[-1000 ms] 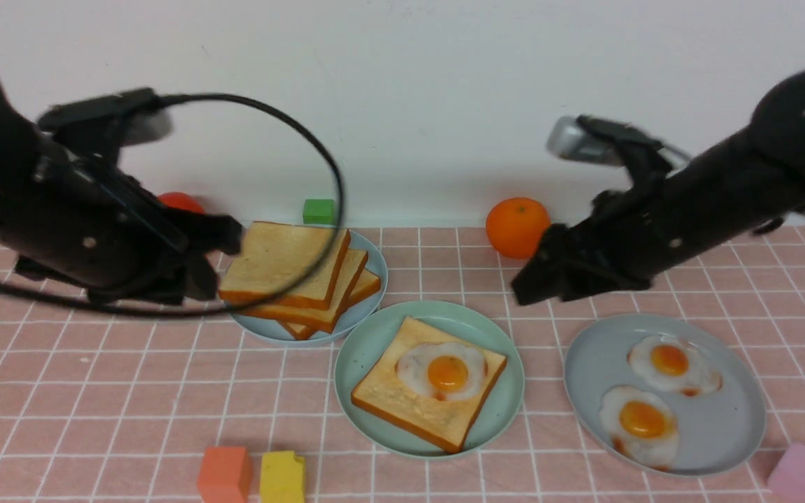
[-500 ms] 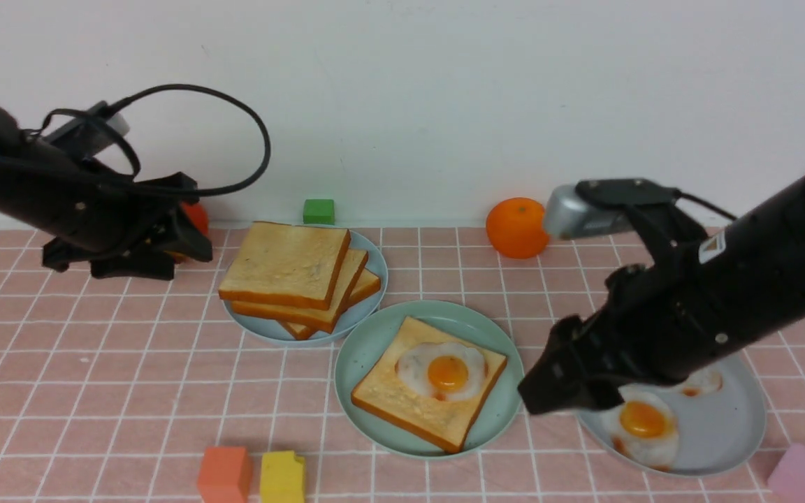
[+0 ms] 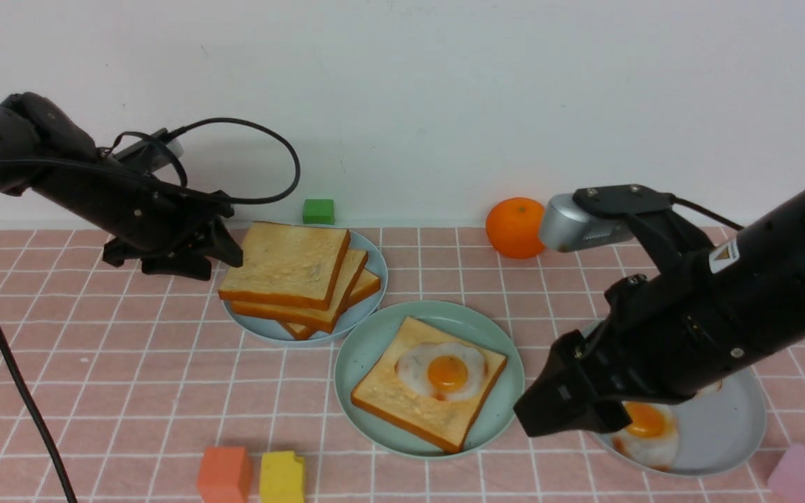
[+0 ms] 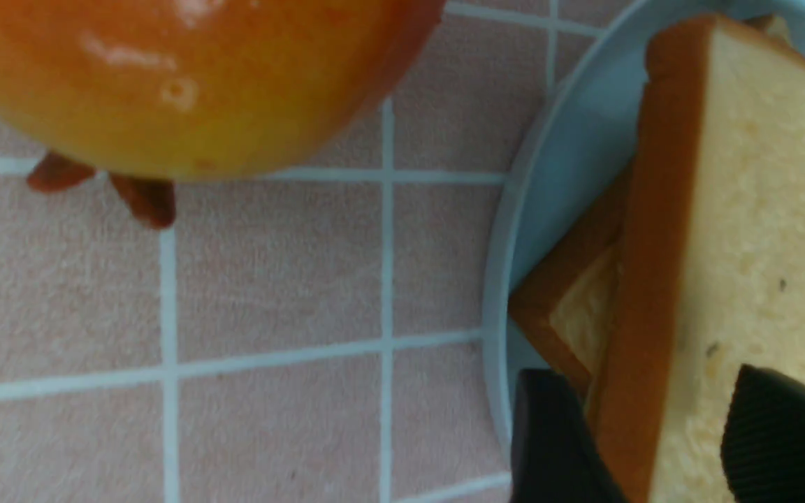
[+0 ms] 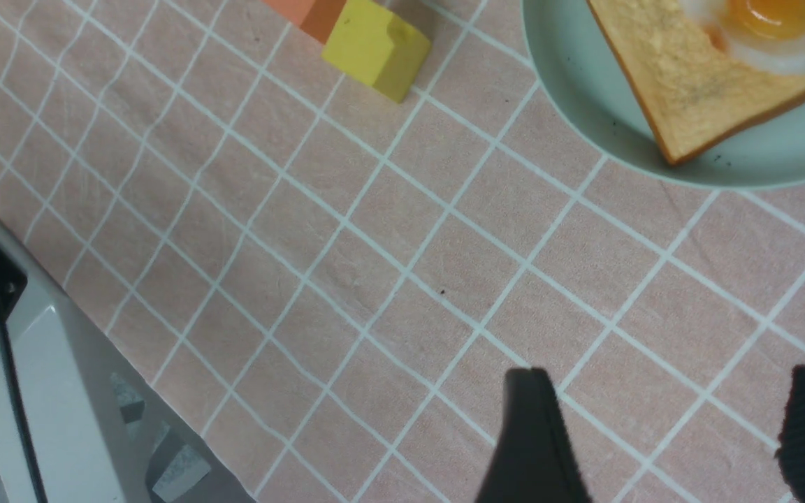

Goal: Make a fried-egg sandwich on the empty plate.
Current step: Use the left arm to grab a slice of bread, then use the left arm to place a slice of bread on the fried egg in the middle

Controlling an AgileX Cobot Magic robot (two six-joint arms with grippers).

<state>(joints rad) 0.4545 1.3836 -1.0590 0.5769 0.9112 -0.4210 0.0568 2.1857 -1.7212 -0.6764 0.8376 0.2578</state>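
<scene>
On the mint-green plate (image 3: 367,335) lies one toast slice (image 3: 409,405) with a fried egg (image 3: 444,370) on top. A pile of plain toast (image 3: 291,272) sits on the pale-blue plate (image 3: 376,283). My left gripper (image 3: 231,251) is at the pile's left edge. In the left wrist view it (image 4: 647,377) is open, one finger outside the top slice's crust (image 4: 654,279) and the other over its face. My right gripper (image 3: 549,412) hangs open over bare cloth between the mint plate and the grey-blue plate (image 3: 731,426). Nothing is between the right gripper's (image 5: 668,391) fingers.
My right arm partly hides a fried egg (image 3: 647,426) on the grey-blue plate. An orange (image 3: 516,227) and a green cube (image 3: 318,211) stand by the wall. Orange (image 3: 224,475), yellow (image 3: 282,477) and pink (image 3: 799,471) cubes line the front edge. A red-orange fruit (image 4: 186,77) lies left of the pile.
My left gripper has moved right to the pile's edge. My right arm swung toward the front edge over the grey-blue plate, covering one egg.
</scene>
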